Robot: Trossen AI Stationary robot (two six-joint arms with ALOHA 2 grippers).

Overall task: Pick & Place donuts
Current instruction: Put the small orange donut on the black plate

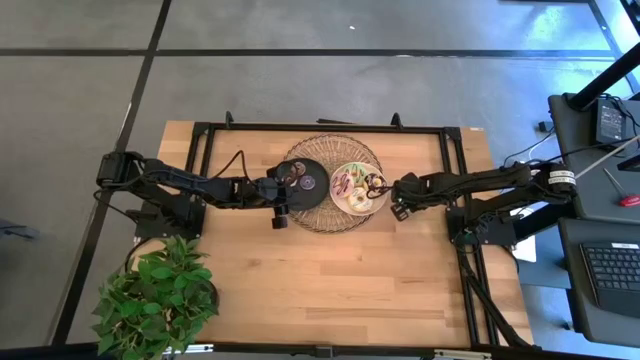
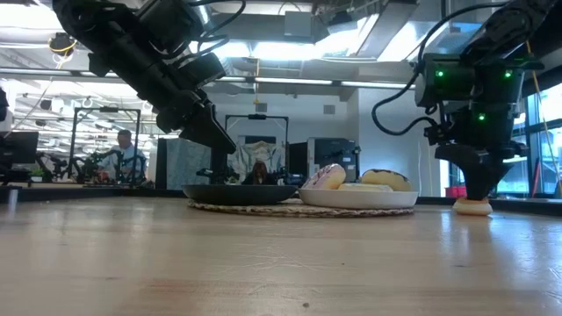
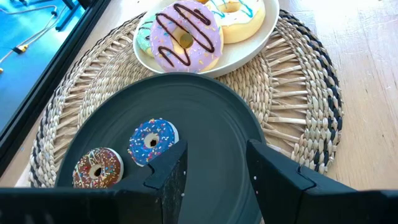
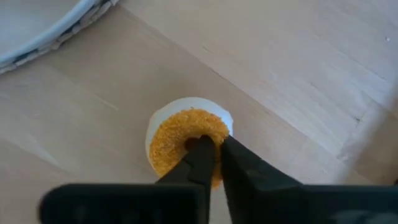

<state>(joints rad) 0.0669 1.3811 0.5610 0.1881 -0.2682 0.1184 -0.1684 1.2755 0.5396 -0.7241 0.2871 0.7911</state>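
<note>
High view: a wooden table [image 1: 330, 290] is seen from above, with a round woven mat [image 1: 331, 183] near its far edge. On the mat a black plate [image 1: 305, 190] lies beside a white plate [image 1: 357, 200]. The left gripper [image 1: 281, 190] is held over the black plate's left part, where two mini donuts sit close to it. The right gripper [image 1: 395, 195] is placed just off the white plate's right edge, at the mat's rim. A potted plant [image 1: 155, 295] stands at the near left corner.

Low view: larger donuts are seen resting in the white plate. The right gripper is lowered onto a small pale donut lying on the bare table to the right of the mat; the left gripper hangs above the black plate, clear of it.

Left wrist view: the left gripper's fingers [image 3: 168, 177] are spread apart. A blue sprinkled mini donut [image 3: 152, 140] and a brown sprinkled mini donut [image 3: 97, 168] lie side by side on the black plate, just ahead of one finger, untouched. A pink chocolate-striped donut [image 3: 185, 34] is seen in the white plate beyond.

Right wrist view: an orange mini donut [image 4: 186, 140] lies flat on the wood. The right gripper's fingers are drawn nearly together and pinch its near rim, one tip set in the hole.
</note>
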